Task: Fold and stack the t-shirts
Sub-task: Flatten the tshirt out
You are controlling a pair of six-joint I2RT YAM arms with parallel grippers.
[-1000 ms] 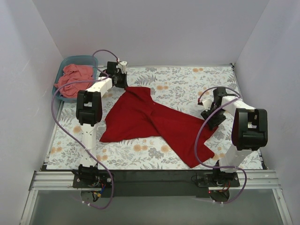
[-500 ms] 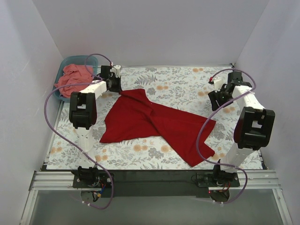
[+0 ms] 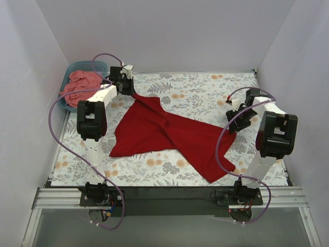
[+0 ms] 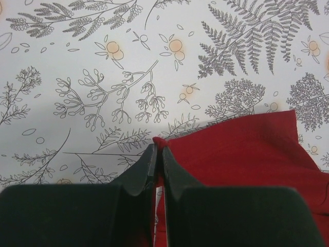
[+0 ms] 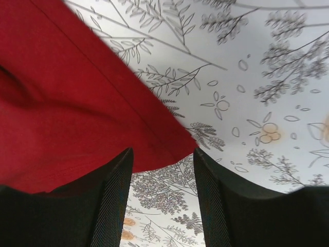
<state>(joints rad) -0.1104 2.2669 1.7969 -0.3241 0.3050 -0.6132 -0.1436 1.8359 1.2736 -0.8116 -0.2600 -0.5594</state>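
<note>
The crimson t-shirt (image 3: 169, 134) lies spread and rumpled across the middle of the floral table. My left gripper (image 3: 130, 91) is shut on its far left corner; in the left wrist view the jaws pinch a small fold of red cloth (image 4: 159, 141) with the shirt (image 4: 241, 159) trailing to the right. My right gripper (image 3: 235, 123) is open just above the shirt's right corner; in the right wrist view the red corner (image 5: 169, 146) lies between the spread fingers (image 5: 115, 190). The salmon-pink t-shirt (image 3: 81, 86) is bunched in the tub.
A teal plastic tub (image 3: 70, 73) stands at the far left corner of the table. White walls enclose the table on three sides. The black rail with the arm bases runs along the near edge (image 3: 169, 193).
My left gripper has drawn the shirt's far corner up and left, stretching it. My right gripper swung toward the back, then came down to the shirt's right corner.
</note>
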